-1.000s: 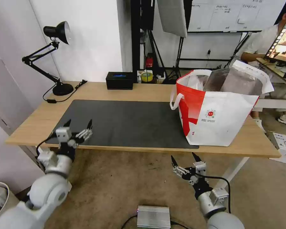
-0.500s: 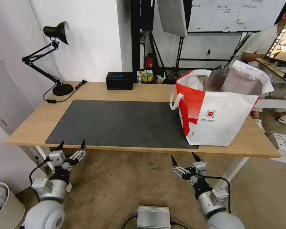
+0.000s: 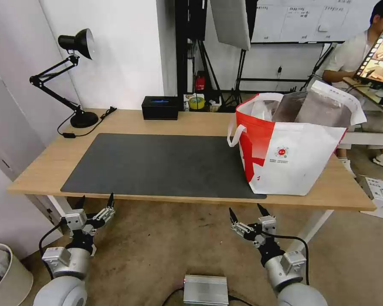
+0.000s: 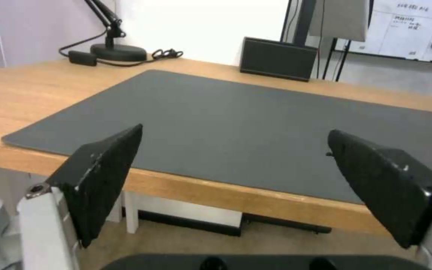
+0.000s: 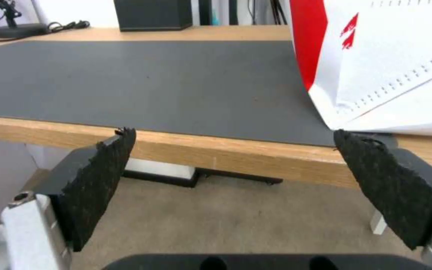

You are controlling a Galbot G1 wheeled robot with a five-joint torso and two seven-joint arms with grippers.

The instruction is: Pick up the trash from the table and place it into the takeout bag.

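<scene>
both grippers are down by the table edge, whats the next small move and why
Probably none beyond holding both arms low. The dark mat and the table show no trash, the takeout bag stands upright at the table's right end, and the left gripper and right gripper hang open and empty below the front edge.

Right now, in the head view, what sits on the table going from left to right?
Desk lamp → black box → takeout bag. They stand on the table, the lamp and box along the far edge, the bag at the right end, partly on the dark grey mat.
</scene>
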